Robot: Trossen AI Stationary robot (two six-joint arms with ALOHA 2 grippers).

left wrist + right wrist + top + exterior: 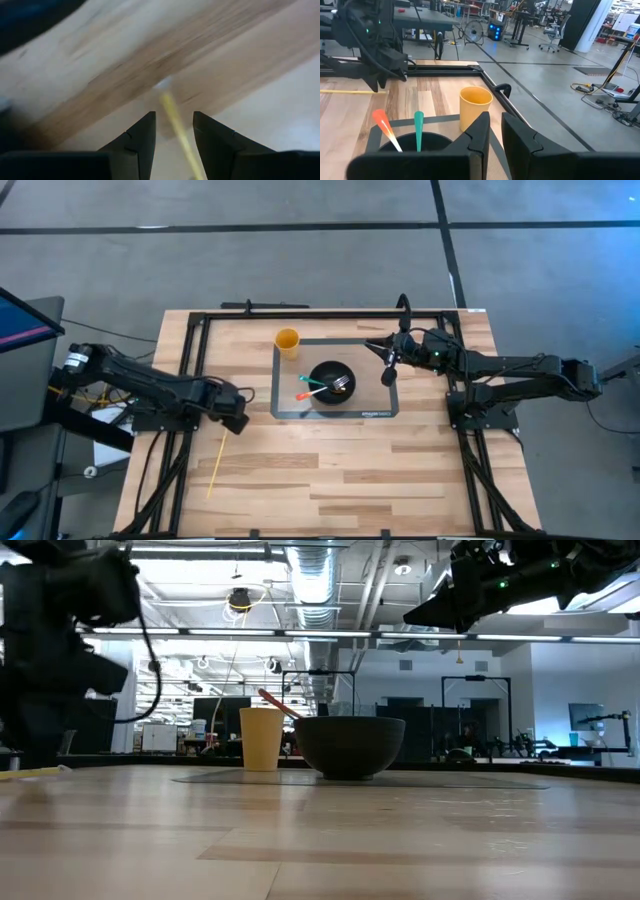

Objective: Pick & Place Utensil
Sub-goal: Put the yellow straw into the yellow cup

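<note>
As the yellow stick (218, 463) lies flat on the table (350, 470) between the spread fingers of the left gripper (173, 131), lower straight, then pinch gently.

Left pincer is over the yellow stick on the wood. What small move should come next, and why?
Probably lower the left pincer straight down and close. Its fingers are open, and the yellow stick lies between them, flat on the table, not yet gripped. The right pincer waits raised beside the bowl.
</note>
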